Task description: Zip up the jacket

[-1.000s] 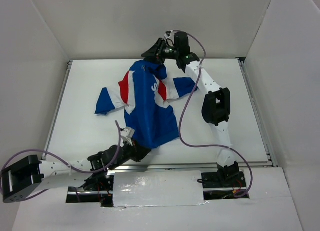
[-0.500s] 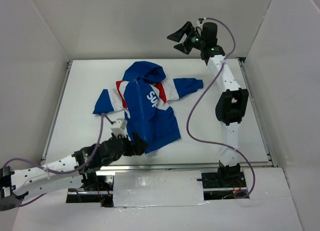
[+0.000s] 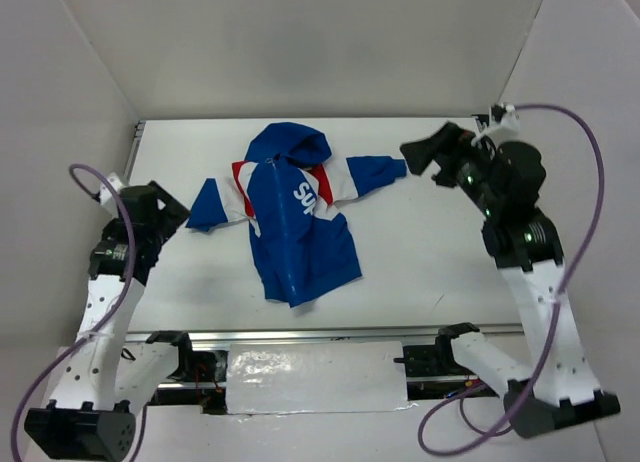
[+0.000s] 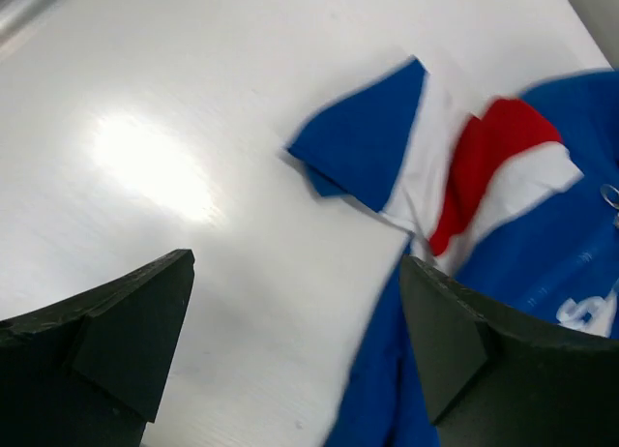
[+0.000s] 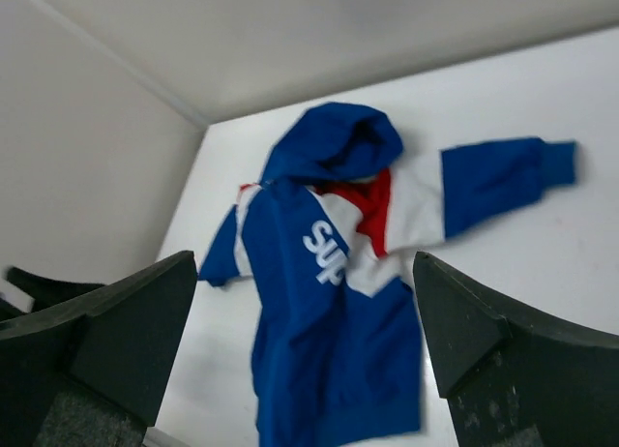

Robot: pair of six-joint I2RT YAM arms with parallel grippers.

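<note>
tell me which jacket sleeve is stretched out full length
The sleeve on the right arm's side: it lies extended, cuff end toward the right pincer. The other sleeve looks shorter, bunched beside the body.

Our two-armed rig, seen from above: white tube links on the left arm and right arm, black joint housings, and a purple cable trailing from each wrist. Up close, we see matte black, wedge-shaped fingers with faceted edges.

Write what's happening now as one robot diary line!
jacket: lying on table, front looks zipped | left gripper: open, empty | right gripper: open, empty
</note>
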